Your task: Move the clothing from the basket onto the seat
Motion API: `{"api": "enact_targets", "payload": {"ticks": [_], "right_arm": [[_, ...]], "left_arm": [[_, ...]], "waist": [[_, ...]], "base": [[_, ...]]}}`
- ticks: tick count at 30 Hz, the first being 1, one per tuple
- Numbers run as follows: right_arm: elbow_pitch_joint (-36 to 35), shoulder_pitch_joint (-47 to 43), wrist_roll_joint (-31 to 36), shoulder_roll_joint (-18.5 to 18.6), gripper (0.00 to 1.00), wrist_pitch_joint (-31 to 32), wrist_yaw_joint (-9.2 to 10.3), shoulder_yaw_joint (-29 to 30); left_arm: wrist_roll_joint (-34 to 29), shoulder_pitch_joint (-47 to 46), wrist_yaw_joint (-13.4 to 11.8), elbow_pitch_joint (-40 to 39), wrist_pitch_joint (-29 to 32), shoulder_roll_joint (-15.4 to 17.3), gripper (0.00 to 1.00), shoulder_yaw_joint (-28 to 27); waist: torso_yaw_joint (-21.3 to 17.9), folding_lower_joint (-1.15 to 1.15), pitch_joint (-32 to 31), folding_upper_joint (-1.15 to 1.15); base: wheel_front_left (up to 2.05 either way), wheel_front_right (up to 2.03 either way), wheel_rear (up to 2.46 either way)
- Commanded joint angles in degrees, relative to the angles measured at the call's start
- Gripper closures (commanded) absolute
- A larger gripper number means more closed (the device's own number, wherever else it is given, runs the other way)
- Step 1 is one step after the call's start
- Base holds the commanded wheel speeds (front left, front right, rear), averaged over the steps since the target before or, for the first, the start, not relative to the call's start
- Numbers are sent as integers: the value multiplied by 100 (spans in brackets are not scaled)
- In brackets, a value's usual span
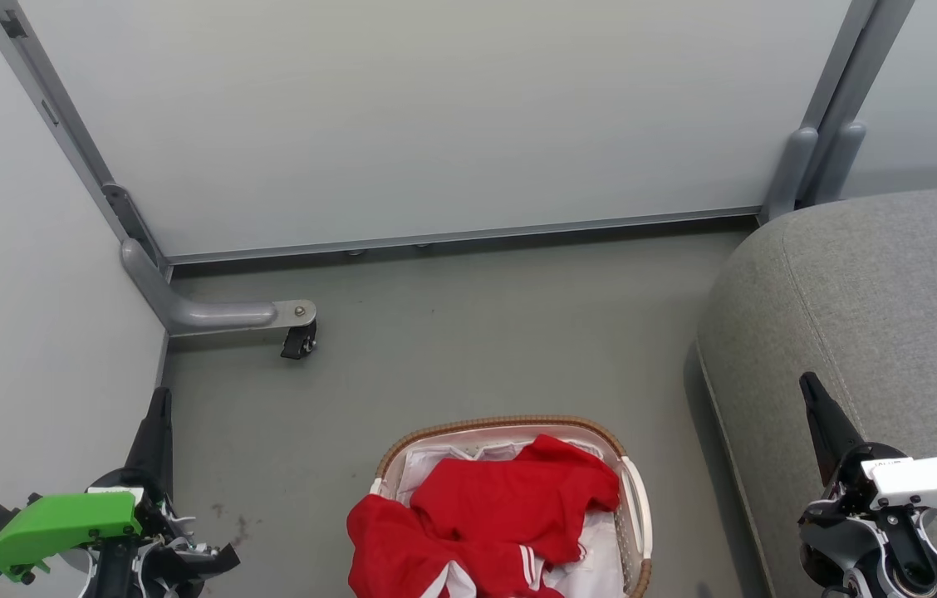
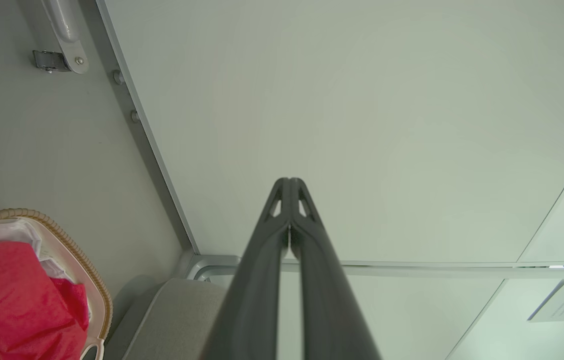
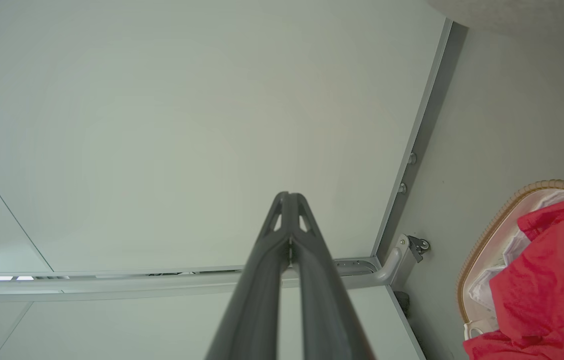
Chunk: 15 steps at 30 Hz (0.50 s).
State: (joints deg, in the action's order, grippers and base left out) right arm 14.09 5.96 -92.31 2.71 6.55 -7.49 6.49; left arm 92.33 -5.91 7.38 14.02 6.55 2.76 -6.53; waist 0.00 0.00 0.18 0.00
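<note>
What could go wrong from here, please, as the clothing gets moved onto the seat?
1. The left tool and right tool are shut; reaching in like that would only push the clothing.
2. A white cloth lies under it in the basket; a deep grab may take that too.
3. The clothing drapes over the rim and might drag the basket when pulled.

You have a pale partition panel (image 1: 435, 116) across the top of the frame, above grey floor (image 1: 502, 332). At centre left, its metal foot (image 1: 219, 316) carries a black caster (image 1: 299, 340).
</note>
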Motion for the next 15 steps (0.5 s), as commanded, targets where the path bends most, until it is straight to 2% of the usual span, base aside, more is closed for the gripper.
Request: {"api": "enact_targets", "payload": {"ticks": [1,15], "right_arm": [[-19,49,-21,35,100,13,0,11],[-19,49,-21,35,100,13,0,11]], "left_arm": [[19,-67,26,-7,12,23,100,-12],[19,-67,26,-7,12,23,100,-12]], "waist": [[0,0,0,0],[0,0,0,0]], "base": [[0,0,0],[0,0,0]]}}
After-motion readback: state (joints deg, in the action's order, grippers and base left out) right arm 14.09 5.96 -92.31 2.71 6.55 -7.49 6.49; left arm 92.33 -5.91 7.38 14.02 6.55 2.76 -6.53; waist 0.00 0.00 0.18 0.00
